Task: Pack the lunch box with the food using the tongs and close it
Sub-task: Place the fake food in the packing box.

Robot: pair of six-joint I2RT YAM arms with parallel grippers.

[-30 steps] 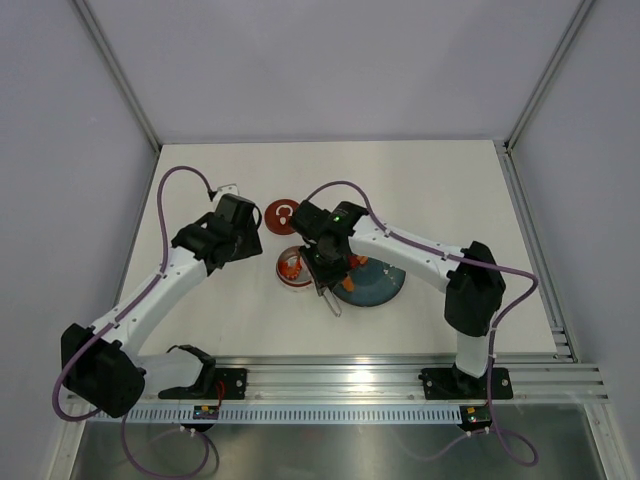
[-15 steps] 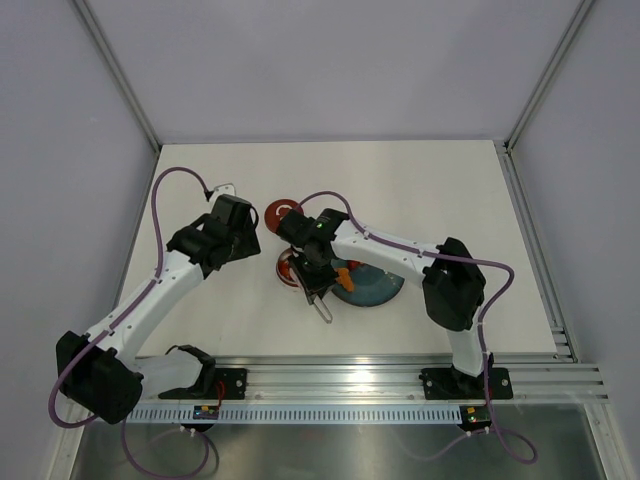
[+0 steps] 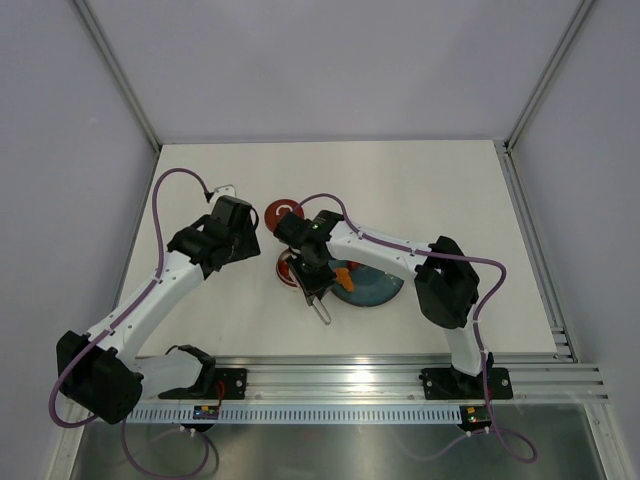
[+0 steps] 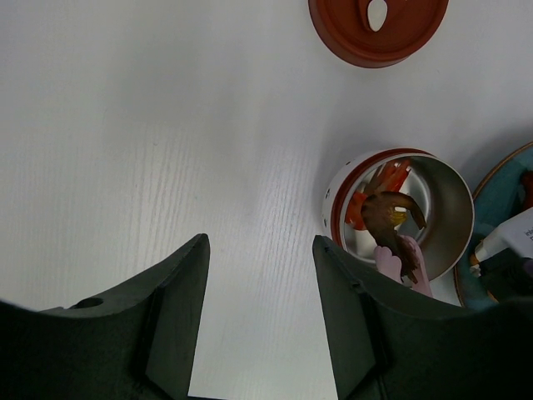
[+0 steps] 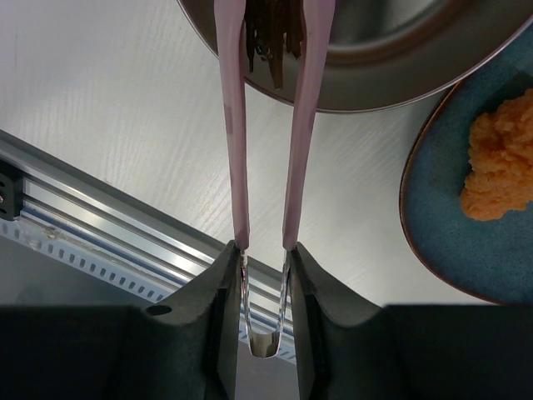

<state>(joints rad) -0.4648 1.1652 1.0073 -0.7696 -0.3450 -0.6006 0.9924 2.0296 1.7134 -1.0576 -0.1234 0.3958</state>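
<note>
The steel lunch box (image 4: 441, 196) stands open on the table with orange food (image 4: 375, 187) inside. Its dark red lid (image 4: 379, 29) lies apart, farther back. My right gripper (image 5: 262, 247) is shut on the pink tongs (image 5: 233, 125), squeezing both arms. The tongs' tips pinch a dark brown piece (image 5: 271, 42) over the lunch box's mouth (image 5: 375, 92). In the top view the right gripper (image 3: 312, 272) covers most of the lunch box (image 3: 286, 270). My left gripper (image 4: 260, 242) is open above bare table, left of the lunch box and holding nothing.
A teal plate (image 3: 378, 290) with an orange piece (image 3: 343, 275) sits just right of the lunch box. An orange mound (image 5: 504, 167) lies on the plate (image 5: 441, 225). The aluminium rail (image 5: 83, 217) runs along the near table edge.
The right arm has moved only a little with the tongs, keeping their tips over the lunch box. The left arm has hardly moved.
</note>
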